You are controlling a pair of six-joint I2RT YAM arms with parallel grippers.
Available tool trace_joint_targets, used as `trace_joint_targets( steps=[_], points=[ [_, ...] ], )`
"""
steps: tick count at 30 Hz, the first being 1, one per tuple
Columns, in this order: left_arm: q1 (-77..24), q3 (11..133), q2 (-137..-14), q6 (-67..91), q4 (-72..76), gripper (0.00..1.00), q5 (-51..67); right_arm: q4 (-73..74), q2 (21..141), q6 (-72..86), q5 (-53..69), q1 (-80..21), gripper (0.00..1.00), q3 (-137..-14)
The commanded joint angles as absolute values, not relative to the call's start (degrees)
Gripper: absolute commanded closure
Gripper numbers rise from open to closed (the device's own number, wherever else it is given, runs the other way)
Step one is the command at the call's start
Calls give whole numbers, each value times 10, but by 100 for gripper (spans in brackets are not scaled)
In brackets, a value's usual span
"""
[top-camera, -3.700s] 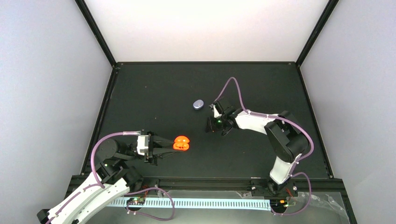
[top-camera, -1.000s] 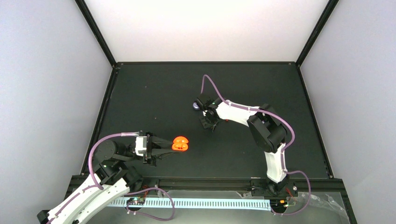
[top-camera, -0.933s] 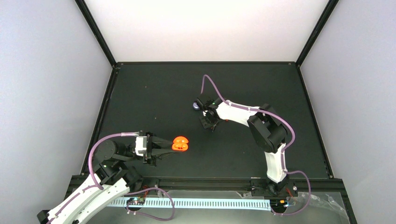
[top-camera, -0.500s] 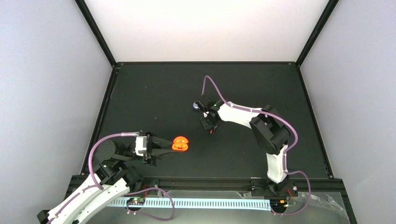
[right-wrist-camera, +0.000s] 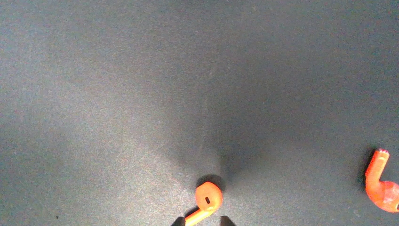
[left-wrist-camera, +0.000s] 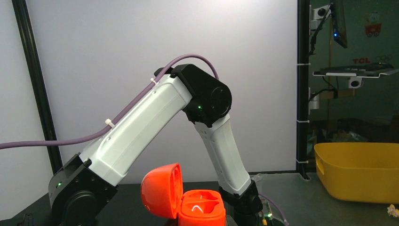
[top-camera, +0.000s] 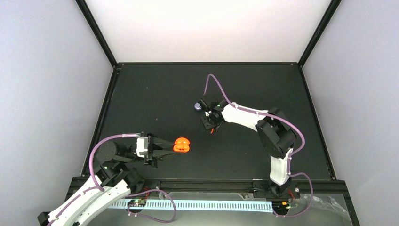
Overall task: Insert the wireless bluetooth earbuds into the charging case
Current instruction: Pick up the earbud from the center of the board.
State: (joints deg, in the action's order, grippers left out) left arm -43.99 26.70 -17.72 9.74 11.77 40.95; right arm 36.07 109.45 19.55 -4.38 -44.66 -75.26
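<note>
Right wrist: right hand [right-wrist-camera: 201,221] narrow, orange earbud [right-wrist-camera: 208,197] stem between its tips, grip unconfirmed. Second earbud [right-wrist-camera: 380,182] lies on the table [right-wrist-camera: 117,94] nearby. Left hand [top-camera: 170,147] grips the open charging case [top-camera: 182,144].

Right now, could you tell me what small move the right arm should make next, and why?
Probably close the right gripper on the stem of the orange earbud. Its stem lies between the fingertips with a gap beside it, so a firm grip is not evident, and the left gripper holds the orange case open.
</note>
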Motion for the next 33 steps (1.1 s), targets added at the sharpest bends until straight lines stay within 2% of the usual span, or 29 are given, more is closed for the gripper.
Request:
trace_joint_targets(
  steps=[1, 4, 9, 21, 33],
  points=[
    [-441, 269, -177, 91, 114, 98, 410, 358, 1089, 204, -45, -450, 77, -756],
    [-441, 269, -176, 90, 114, 98, 410, 366, 1097, 212, -52, -451, 71, -766],
    [-441, 269, -174, 91, 114, 99, 410, 374, 1114, 224, -50, -450, 68, -783],
    [-441, 269, -170, 91, 112, 98, 410, 375, 1148, 208, -33, -450, 66, -791],
    [-441, 269, -172, 90, 113, 99, 409, 360, 1135, 126, 48, -459, 67, -788]
  ],
)
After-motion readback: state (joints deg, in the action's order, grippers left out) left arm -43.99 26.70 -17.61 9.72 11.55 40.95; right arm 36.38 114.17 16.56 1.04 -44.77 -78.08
